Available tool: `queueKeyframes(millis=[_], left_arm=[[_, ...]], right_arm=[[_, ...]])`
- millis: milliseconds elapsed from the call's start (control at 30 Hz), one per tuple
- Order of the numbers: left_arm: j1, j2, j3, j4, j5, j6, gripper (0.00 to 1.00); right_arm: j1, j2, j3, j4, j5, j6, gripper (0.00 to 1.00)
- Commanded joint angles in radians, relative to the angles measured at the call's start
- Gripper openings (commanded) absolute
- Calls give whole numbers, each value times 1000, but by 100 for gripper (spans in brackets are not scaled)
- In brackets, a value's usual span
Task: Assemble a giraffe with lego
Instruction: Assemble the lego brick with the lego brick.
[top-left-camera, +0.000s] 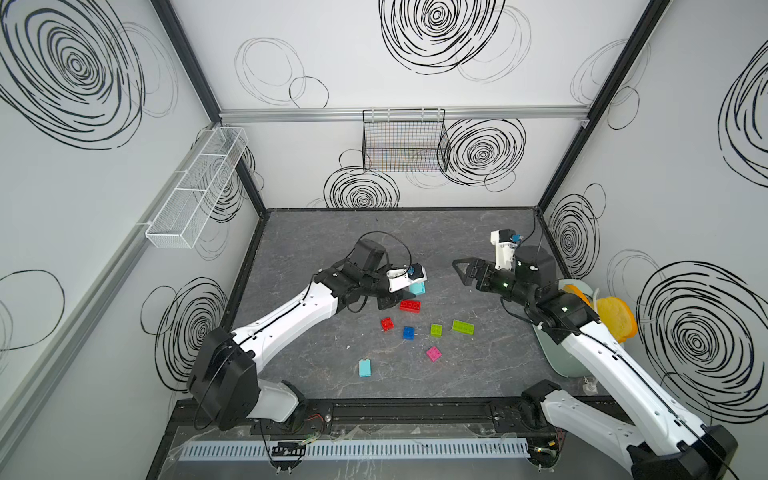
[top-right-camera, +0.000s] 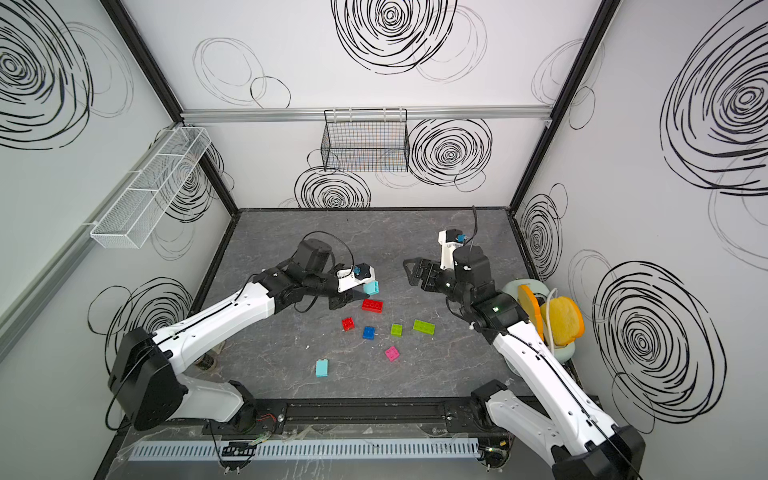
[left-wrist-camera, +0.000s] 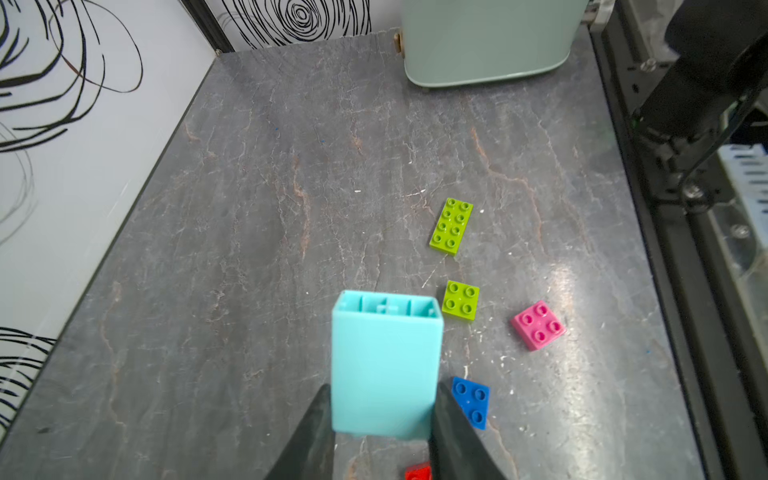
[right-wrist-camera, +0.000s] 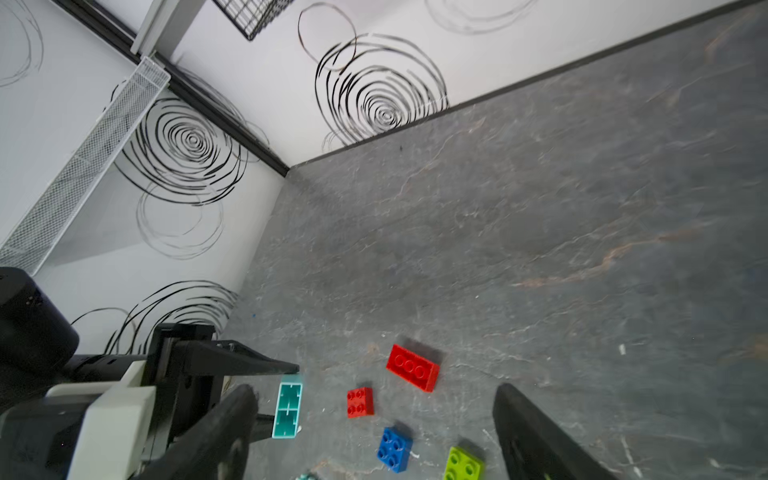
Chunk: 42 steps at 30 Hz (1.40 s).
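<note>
My left gripper (top-left-camera: 409, 293) (left-wrist-camera: 383, 388) is shut on a light-blue lego brick (top-left-camera: 417, 288) (left-wrist-camera: 386, 361), held well above the table with its hollow underside facing away from the wrist. Loose lego lies on the table below it: a long red brick (top-left-camera: 410, 306), a small red one (top-left-camera: 387, 323), a blue one (top-left-camera: 408, 332), two lime ones (top-left-camera: 436, 329) (top-left-camera: 463, 327), a pink one (top-left-camera: 434, 353) and a second light-blue one (top-left-camera: 365, 368). My right gripper (top-left-camera: 460, 272) (right-wrist-camera: 376, 390) hovers open to the right, holding nothing. No giraffe is in view.
A mint-green appliance (top-left-camera: 565, 365) stands at the table's right edge under my right arm, with orange-yellow discs (top-left-camera: 615, 318) on it. A black wire basket (top-left-camera: 403, 141) hangs on the back wall. A white mesh basket (top-left-camera: 195, 187) hangs on the left wall.
</note>
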Motion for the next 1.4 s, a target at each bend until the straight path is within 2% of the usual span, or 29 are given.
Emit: queueKeyframes(millis=[0,67,167,400,633,833,1033,1133,1267,1367], left_arm=[[29,-41,-32,94,53,-111,20],[27,-50,-48,103,56,-98,21],[30,-51,-50,103,68,-94,21],[30,-46,-66,121,66,-96,21],[36,-66,-88,133,76,-98,21],[38,-72,-73,133,91,-113,21],[41,-70,-67,127,87,-117,21],[43,-65,-78,143,104,-129,21],[43,-67,-68,131,93,-124,21],[44,-66,-83,153,104,-131,22]], right_arm=[[-1,71,37,23,-239,130,83],[9,123,59,21,-284,132,76],[54,196,108,-10,-282,123,71],[175,302,211,-40,-236,95,65],[188,356,226,-92,-210,88,51],[187,364,230,-121,-185,82,50],[199,377,241,-136,-199,73,41],[201,391,240,-141,-205,67,32],[211,409,262,-156,-214,53,27],[213,422,266,-155,-218,46,13]])
